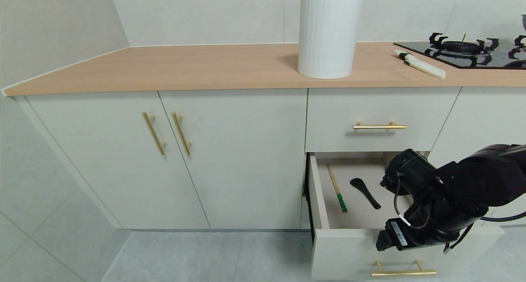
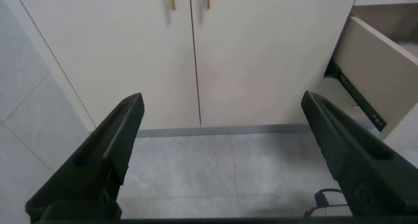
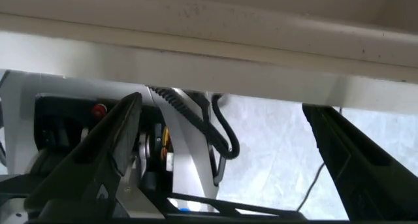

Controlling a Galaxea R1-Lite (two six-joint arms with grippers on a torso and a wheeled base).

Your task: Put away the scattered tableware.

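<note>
The lower drawer [image 1: 319,191] stands pulled open. Inside it lie a pair of wooden chopsticks with green tips [image 1: 337,188] and a black spoon [image 1: 365,193]. A pale knife [image 1: 420,64] rests on the wooden counter beside the stove. My right arm [image 1: 415,216] hangs over the drawer's front right part, just above its gold handle [image 1: 402,272]. My right gripper [image 3: 222,103] is open with nothing in it, close under a pale panel edge. My left gripper [image 2: 222,96] is open and empty, low over the floor facing the cabinet doors, with the open drawer [image 2: 379,61] to one side.
A tall white ribbed container [image 1: 327,31] stands on the counter [image 1: 185,68]. A black gas hob [image 1: 468,52] sits at the far right. The upper drawer [image 1: 380,119] and the double cabinet doors [image 1: 164,150] are closed. Grey tiled floor [image 1: 185,257] lies open to the left.
</note>
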